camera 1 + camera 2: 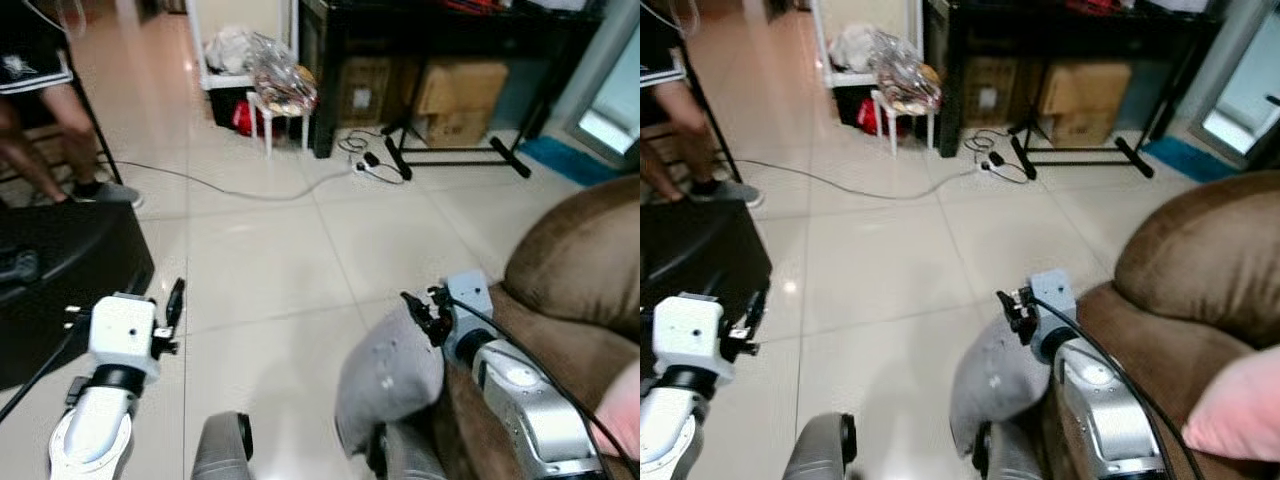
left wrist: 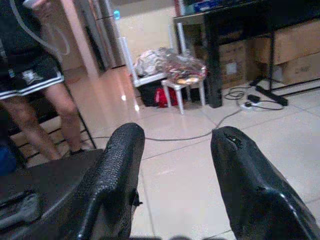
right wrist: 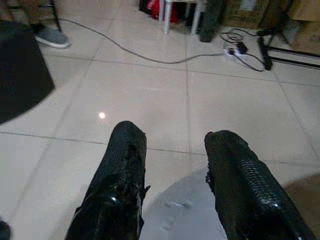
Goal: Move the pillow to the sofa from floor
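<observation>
Lower right of the head views, the right gripper is hovering at the top edge of the grey pillow, fingers spread apart and gripping nothing; pillow is leaning against the brown sofa front, low by the tiled floor, not yet on the seat; lower left, the left gripper is idling, fingers parted and empty; a person's legs are showing upper left; risk: a shallow pinch on soft fabric could slip during lifting, dropping the pillow back down; the pink cushion at far right might be crowding the landing spot.
</observation>
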